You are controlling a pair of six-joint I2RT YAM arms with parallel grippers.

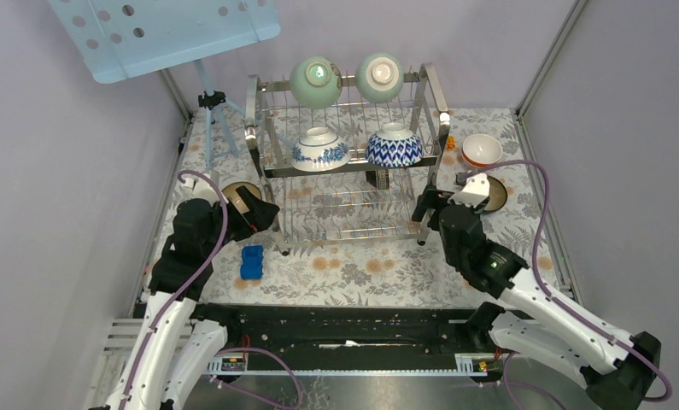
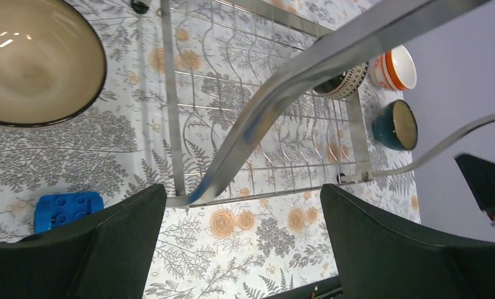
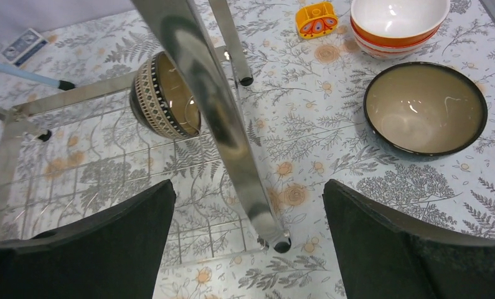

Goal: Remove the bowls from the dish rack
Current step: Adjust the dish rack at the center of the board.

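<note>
Two glossy pale green ceramic bowls (image 1: 316, 82) (image 1: 379, 77) stand on edge on the top tier of the shiny two-tier steel wire dish rack (image 1: 346, 205). In front of them on the same tier, two blue-and-white patterned bowls (image 1: 320, 149) (image 1: 395, 145) sit rim-down. A dark round bowl with pale geometric banding (image 3: 164, 93) lies tipped on the rack's lowest wire grid.

Off the rack, on the fern-and-flower printed tablecloth (image 1: 361, 273), stand three more: an orange-banded white bowl (image 3: 397, 25), a dark teal bowl with a beige glazed inside (image 3: 425, 109) just beside it, and a brown-rimmed beige bowl (image 2: 33, 62) at the left. A blue studded plastic block (image 2: 67, 208) lies near that last one.

The left gripper (image 2: 241, 193) and the right gripper (image 3: 248, 187) each have their matte black jaws spread wide and hold nothing. Each frames one of the rack's smooth tubular front legs, with clear gaps on both sides.
</note>
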